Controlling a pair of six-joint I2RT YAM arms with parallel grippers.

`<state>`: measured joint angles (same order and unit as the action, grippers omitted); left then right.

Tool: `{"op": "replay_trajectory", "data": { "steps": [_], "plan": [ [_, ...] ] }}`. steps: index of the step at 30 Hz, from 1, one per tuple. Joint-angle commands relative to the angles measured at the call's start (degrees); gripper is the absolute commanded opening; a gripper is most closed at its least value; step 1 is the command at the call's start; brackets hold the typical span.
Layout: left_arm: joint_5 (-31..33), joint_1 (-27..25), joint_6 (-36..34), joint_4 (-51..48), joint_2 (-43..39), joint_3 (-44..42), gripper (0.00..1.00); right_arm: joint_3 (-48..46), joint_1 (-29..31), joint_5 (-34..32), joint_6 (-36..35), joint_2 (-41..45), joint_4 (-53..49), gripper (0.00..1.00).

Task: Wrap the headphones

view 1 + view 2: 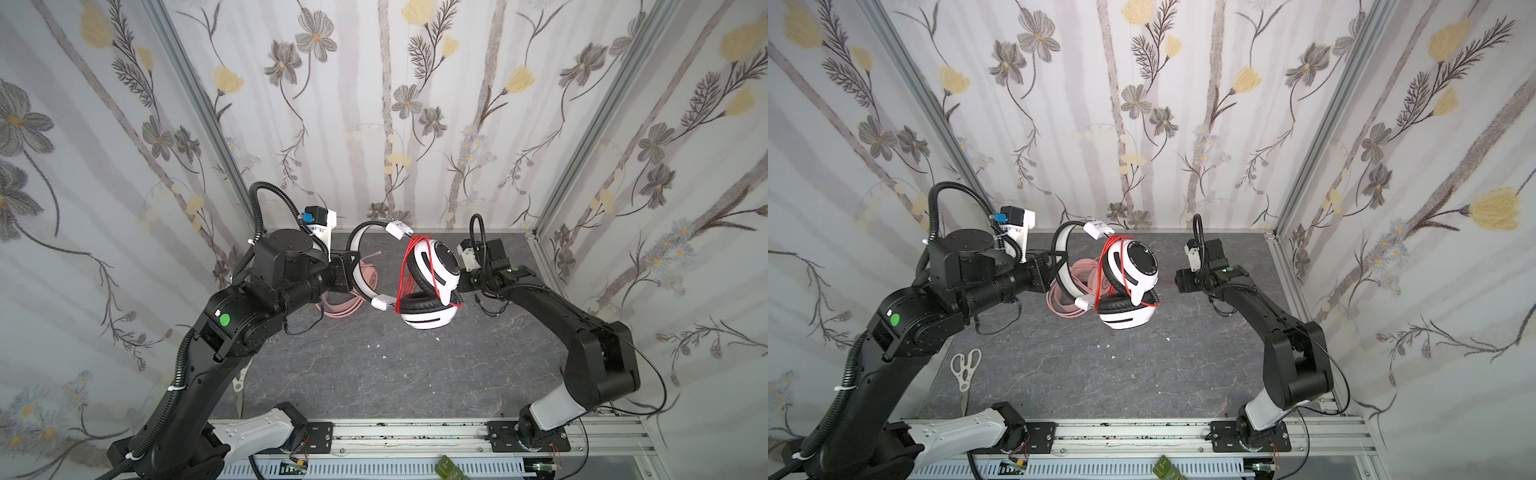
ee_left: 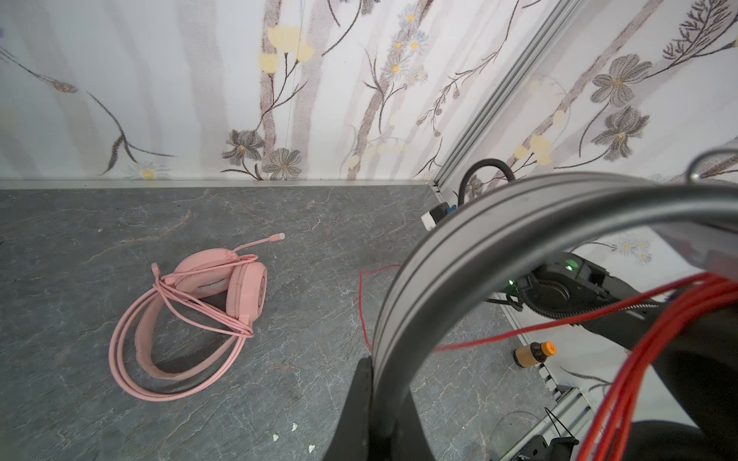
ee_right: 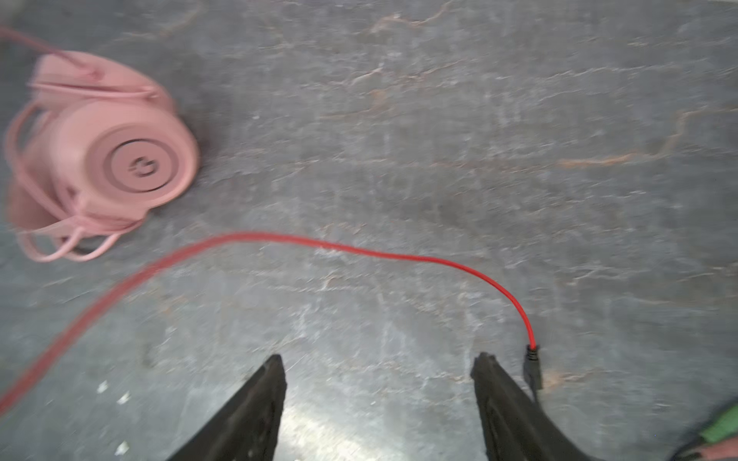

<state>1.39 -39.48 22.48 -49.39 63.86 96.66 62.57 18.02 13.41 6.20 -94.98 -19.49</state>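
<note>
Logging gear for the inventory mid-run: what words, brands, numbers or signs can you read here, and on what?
Pink headset, earcup: one embossed round emblem, like a "G"; blurred, not certain.
White headset, slider tab: dark print, too small to read.
Same headset, black earcup disc: fine rim markings, unreadable.
Bottle: no legible label.

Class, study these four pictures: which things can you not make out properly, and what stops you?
- Pink headset: in both top views, largely behind the left arm and white headset.
- Scissors: in a top view, mostly under the left arm.
- Cable plug: right wrist view, blurred; contact with the open right claw unclear.
- Bottle: left wrist view, label too small.
</note>
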Motion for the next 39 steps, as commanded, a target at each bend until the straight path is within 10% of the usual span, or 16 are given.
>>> {"op": "replay_trajectory", "data": {
  "steps": [1,16,39],
  "plan": [
    [-0.1,0.2,1.5,4.9,-0.1,-1.0,0.0,-7.3,0.0,9.5,1.8,7.8,9.2,0.69],
    [-0.9,0.4,4.1,6.9,-0.4,-4.2,0.0,-27.7,5.3,13.8,3.2,22.1,14.6,0.68],
    [-2.0,7.3,16.1,7.4,0.9,-6.5,0.0,-41.3,20.1,7.1,15.2,21.3,43.9,0.72]
  ]
}}
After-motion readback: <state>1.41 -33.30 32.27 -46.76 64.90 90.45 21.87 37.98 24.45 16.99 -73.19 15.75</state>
